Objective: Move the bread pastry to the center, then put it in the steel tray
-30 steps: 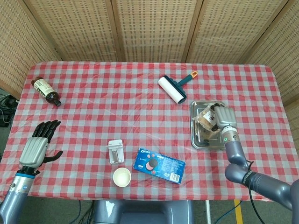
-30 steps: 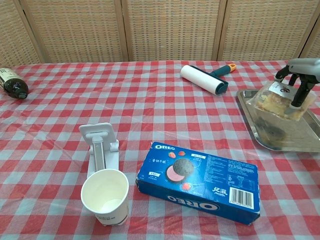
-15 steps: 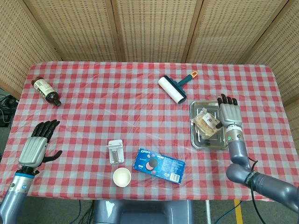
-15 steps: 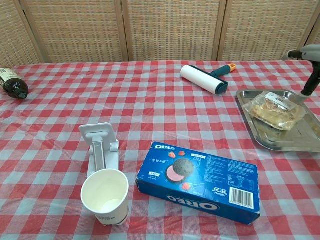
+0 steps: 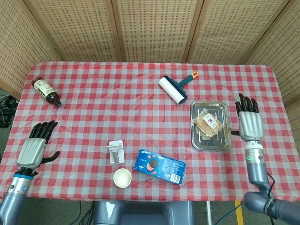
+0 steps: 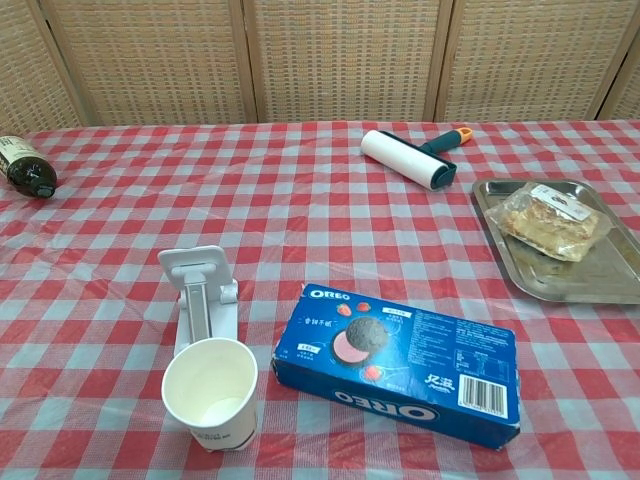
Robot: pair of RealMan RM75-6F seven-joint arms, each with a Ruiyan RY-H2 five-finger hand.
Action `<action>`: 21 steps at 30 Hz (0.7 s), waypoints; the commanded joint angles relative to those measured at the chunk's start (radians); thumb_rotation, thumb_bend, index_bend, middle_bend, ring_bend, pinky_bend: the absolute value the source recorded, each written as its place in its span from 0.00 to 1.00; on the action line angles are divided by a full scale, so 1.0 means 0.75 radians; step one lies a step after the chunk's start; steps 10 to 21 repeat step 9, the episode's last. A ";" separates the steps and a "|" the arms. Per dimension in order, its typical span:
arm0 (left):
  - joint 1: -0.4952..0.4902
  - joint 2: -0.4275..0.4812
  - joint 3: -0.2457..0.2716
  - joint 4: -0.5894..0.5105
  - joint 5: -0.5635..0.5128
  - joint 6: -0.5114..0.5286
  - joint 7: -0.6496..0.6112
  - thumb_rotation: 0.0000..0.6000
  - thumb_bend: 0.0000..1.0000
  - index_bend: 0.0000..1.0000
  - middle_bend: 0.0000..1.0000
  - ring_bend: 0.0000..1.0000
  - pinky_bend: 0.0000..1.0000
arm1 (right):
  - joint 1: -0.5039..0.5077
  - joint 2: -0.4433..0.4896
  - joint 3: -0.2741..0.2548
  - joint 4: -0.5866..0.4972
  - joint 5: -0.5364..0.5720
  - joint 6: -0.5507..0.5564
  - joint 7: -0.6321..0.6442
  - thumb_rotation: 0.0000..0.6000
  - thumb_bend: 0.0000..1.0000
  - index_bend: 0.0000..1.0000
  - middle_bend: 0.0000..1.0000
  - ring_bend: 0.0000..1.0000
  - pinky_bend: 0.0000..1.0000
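Note:
The wrapped bread pastry (image 5: 208, 122) (image 6: 553, 221) lies flat inside the steel tray (image 5: 210, 141) (image 6: 570, 283) at the right of the table. My right hand (image 5: 249, 123) hovers just right of the tray, fingers spread and empty, not touching it. Far away at the table's left front edge, my left hand (image 5: 34, 146) is held open, holding nothing. Neither hand appears in the chest view.
A lint roller (image 5: 173, 88) lies behind the tray. A blue Oreo box (image 5: 159, 166), a white paper cup (image 5: 122, 177) and a white plastic stand (image 5: 115, 152) sit at the front middle. A brown bottle (image 5: 46, 91) lies at the far left.
My right hand let go of the pastry, which dropped flat into the tray, then drew back to the right of the tray. The left hand shifted slightly left.

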 commanded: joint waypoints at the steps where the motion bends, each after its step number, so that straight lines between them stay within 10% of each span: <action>1: 0.011 -0.008 -0.002 0.014 -0.008 0.016 0.007 1.00 0.24 0.00 0.00 0.00 0.00 | -0.158 -0.012 -0.099 0.056 -0.177 0.193 0.141 1.00 0.08 0.00 0.00 0.00 0.00; 21: 0.041 -0.019 0.006 0.041 0.003 0.063 0.021 1.00 0.24 0.00 0.00 0.00 0.00 | -0.286 -0.009 -0.133 0.099 -0.296 0.323 0.253 1.00 0.08 0.00 0.00 0.00 0.00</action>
